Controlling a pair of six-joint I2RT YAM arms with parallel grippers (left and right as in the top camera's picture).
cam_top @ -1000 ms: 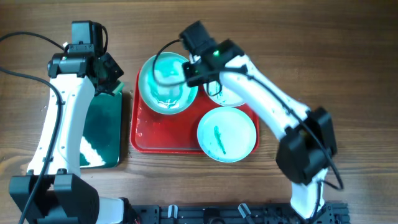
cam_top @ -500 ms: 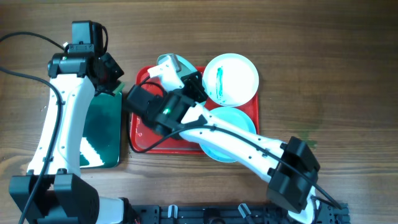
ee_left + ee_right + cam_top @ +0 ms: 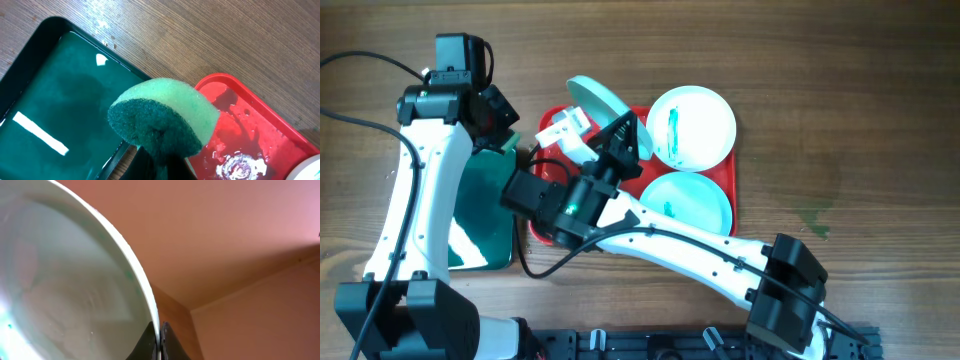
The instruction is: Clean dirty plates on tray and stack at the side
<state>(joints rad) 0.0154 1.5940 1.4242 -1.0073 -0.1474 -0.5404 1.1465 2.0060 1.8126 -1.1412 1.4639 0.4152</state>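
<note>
Noted right gripper point(image 3: 159, 341) clamped on rim of tilted plate point(image 3: 598, 100), above far-left corner of red tray point(image 3: 235, 107). Found left gripper point(image 3: 157, 161) pinching green sponge point(image 3: 165, 117) over edge of green tray point(image 3: 55, 115). Saw two plates point(image 3: 692, 125) flat on tray's right, with right arm point(image 3: 660, 235) screening its left.

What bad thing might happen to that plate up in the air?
The right gripper pinches the tilted plate only by its thin rim, so it might slip and crash onto the red tray. A hard push from the sponge might also knock it loose.
</note>
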